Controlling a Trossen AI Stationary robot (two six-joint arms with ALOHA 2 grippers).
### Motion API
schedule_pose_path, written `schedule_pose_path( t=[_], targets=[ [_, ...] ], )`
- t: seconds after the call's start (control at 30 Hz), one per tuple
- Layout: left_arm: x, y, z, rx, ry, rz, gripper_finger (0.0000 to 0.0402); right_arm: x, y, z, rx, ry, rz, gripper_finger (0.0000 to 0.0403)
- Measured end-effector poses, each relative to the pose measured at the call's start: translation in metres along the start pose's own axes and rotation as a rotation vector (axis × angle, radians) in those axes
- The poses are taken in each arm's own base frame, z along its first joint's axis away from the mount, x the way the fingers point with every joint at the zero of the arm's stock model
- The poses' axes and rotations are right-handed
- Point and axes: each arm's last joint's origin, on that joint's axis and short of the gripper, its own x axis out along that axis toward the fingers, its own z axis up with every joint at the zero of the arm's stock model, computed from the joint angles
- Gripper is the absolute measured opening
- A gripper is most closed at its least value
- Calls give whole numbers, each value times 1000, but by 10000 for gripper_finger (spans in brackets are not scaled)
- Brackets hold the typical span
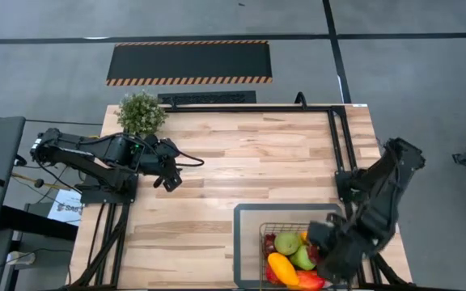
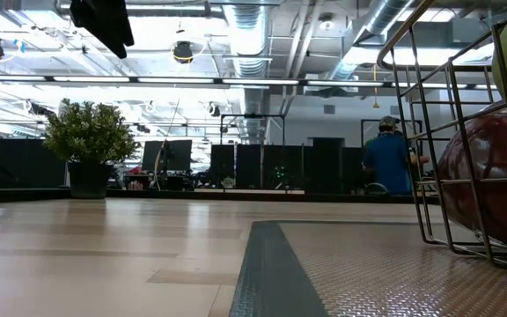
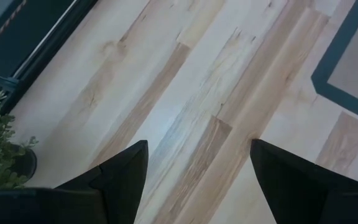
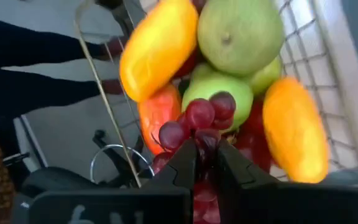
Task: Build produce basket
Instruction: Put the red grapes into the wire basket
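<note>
The wire basket (image 1: 275,232) stands at the table's near edge, on a grey-bordered mat (image 1: 245,217). It holds produce: a yellow-orange fruit (image 4: 157,46), green fruits (image 4: 241,34), an orange one (image 4: 294,127) and a red one (image 4: 156,112). My right gripper (image 4: 207,163) hangs over the basket's right part, pointing steeply down, shut on a purple grape bunch (image 4: 194,118). My left gripper (image 3: 197,174) waits open above bare wood at the table's left, by the potted plant (image 1: 141,111). My right gripper pinches the grape bunch between its two fingers (image 4: 182,168), from above. Grapes show both beyond the fingertips and farther back between them (image 4: 201,194). The bunch sits over the green fruit in the basket; whether it rests on that fruit I cannot tell.
The potted plant stands at the table's far left corner. A dark frame (image 1: 340,137) runs along the table's right side. Bare wood lies between the two arms. In the low view the basket's wires (image 2: 438,158) and a dark red fruit (image 2: 491,189) fill the right.
</note>
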Motion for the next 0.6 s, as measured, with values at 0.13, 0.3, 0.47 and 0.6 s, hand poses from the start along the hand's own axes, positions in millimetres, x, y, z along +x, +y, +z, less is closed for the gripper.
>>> schedule_pose_path(
  t=[0.13,0.3,0.47,0.6],
  targets=[
    [0,0,0,-2,-3,-1,271,20,10,-11,29,39,-53,51],
    [0,-2,2,-13,-21,-16,271,49,19,-20,19,149,-119,60],
    [0,-2,3,-19,-30,-23,271,69,25,-20,-24,187,-152,91],
    [0,-2,3,-41,-30,-25,271,67,22,-11,-8,177,-149,153]
  ],
)
